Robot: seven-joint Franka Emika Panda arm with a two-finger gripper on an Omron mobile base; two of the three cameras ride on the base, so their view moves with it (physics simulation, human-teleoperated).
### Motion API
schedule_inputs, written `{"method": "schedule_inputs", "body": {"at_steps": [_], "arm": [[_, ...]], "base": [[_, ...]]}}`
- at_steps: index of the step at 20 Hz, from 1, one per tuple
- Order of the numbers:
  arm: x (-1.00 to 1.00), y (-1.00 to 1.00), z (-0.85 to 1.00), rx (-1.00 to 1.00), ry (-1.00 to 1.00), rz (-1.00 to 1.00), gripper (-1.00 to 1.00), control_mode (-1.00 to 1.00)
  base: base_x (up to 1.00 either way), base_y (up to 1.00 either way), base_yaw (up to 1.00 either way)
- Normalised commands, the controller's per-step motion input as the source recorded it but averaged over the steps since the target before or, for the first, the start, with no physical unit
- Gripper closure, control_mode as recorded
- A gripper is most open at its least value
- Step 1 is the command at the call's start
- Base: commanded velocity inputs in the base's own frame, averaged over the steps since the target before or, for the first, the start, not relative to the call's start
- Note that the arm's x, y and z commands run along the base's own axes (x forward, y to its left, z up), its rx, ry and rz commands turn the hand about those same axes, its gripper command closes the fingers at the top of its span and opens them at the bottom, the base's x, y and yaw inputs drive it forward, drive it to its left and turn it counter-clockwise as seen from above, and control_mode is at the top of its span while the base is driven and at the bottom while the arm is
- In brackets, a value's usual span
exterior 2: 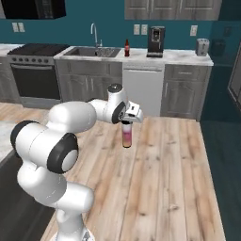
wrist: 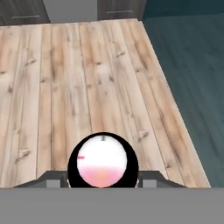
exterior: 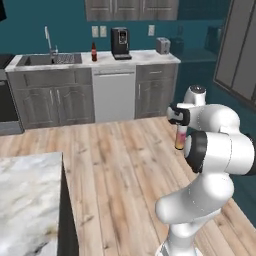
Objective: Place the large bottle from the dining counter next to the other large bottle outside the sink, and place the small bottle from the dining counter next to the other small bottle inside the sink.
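Hand view: gripper [wrist: 103,183] jaws part-closed on pink bottle [wrist: 102,164], gripped near the cap, round top seen end-on. In right base view the bottle [exterior 2: 127,134] hangs upright below the gripper [exterior 2: 128,120], over plank floor [exterior 2: 160,179], well apart from the sink [exterior 2: 89,52]. Risk, as judged: smooth cylindrical body, grip high up; base accel or arm swing could let it pivot or slip. Far counter [exterior: 145,58] pale, marble-like; dark slim bottle [exterior: 93,52] stands just beside sink [exterior: 47,60], w/ chrome faucet [exterior: 49,41].
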Motion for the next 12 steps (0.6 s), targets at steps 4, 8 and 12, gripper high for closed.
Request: {"method": "schedule_inputs", "body": {"at_steps": [4, 8, 12], "arm": [[0.0, 0.0, 0.0, 0.0, 0.0, 0.0, 1.0, 1.0], [0.0, 0.0, 0.0, 0.0, 0.0, 0.0, 1.0, 1.0], [0.0, 0.0, 0.0, 0.0, 0.0, 0.0, 1.0, 1.0]], "base": [[1.0, 0.0, 0.0], [1.0, 0.0, 0.0], [0.99, 0.0, 0.0]]}}
